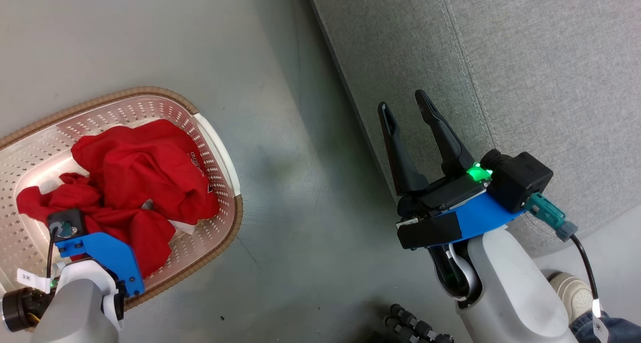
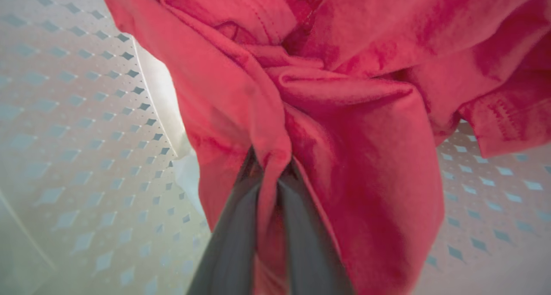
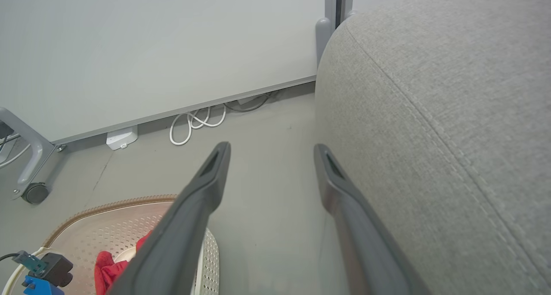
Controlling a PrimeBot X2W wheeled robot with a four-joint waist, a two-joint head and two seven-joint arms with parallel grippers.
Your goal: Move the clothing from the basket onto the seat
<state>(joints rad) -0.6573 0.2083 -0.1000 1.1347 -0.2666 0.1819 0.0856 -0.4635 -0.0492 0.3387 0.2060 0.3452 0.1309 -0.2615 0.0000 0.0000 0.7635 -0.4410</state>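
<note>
left gripper: pinched on clothing in basket
right gripper: wide apart, empty
seat: right of basket

Clamped at left, spread open at right.
Pinches a fold of the clothing in the left gripper, wrist angled down at near left; holds the right gripper wide apart and empty, fingers pointing far.

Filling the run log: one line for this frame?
left hand: shut on clothing, inside basket | right hand: open, holding nothing, near seat edge
</note>
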